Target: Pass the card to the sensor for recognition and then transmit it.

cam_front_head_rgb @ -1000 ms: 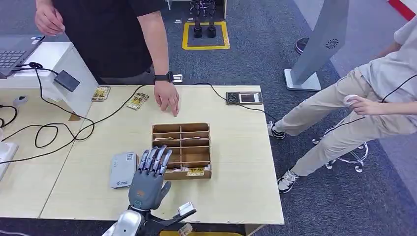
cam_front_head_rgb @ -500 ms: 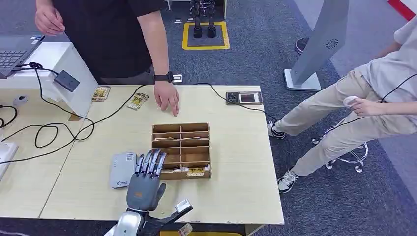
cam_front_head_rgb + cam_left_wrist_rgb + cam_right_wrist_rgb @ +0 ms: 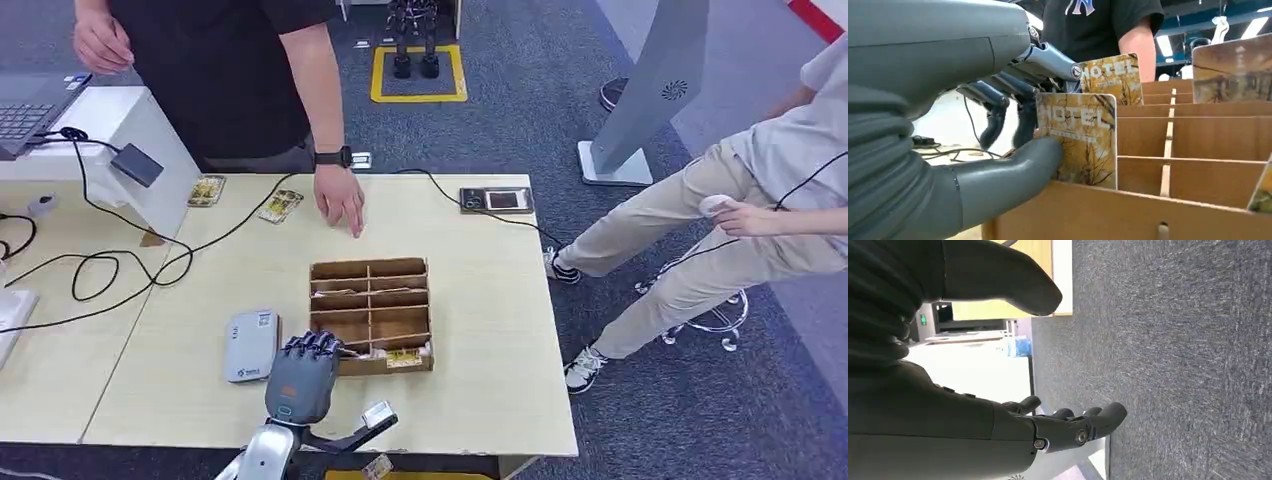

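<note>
A hotel card (image 3: pixel 1080 137) in the divided box (image 3: pixel 371 315) near the table's (image 3: pixel 480 300) front edge is pinched between the left hand's (image 3: pixel 300 375) thumb and curled fingers (image 3: pixel 1025 117); the right hand's (image 3: pixel 998 432) fingers are held apart, empty.

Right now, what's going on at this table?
The robot's left hand is pinching a yellow hotel card standing in the front row of the brown cardboard divider box. A person in black rests a hand on the light wooden table beyond it. The right hand hangs open over grey carpet.
</note>
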